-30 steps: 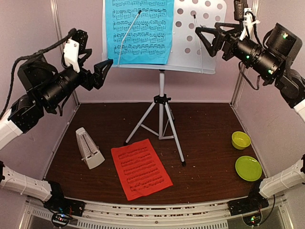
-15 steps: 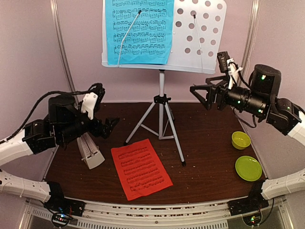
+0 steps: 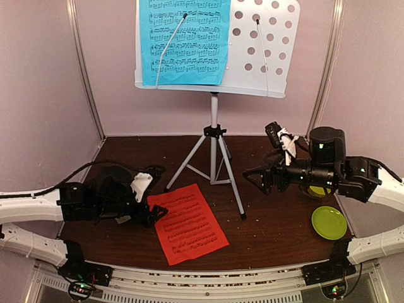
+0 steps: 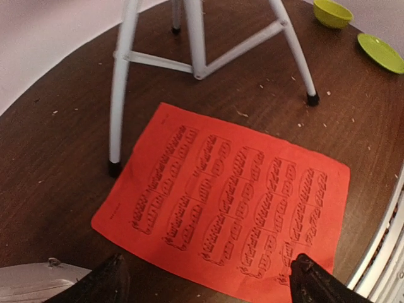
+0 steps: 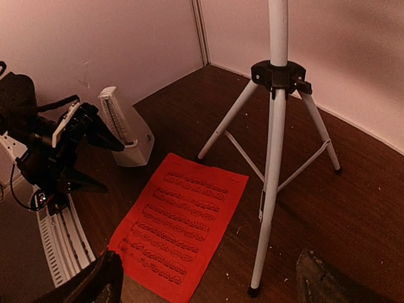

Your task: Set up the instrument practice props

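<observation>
The white stand desk on its grey tripod stands at the back of the surface, with the blue sheet on the desk's left half. The red sheet lies flat in front of the tripod. The left hand, spread wide and empty, hovers low at the red sheet's left edge. The right hand, equally wide and empty, hangs to the right of the tripod. The metronome stands upright to the left of the red sheet.

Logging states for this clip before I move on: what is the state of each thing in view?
Music stand: upright, tripod legs spread.
Blue sheet: propped on the stand's desk.
Red sheet: flat on the table, unheld.
Metronome: upright on the table.
Green bowl: upright.
Green plate: flat, empty.
Left gripper: open, empty.
Right gripper: open, empty.
</observation>
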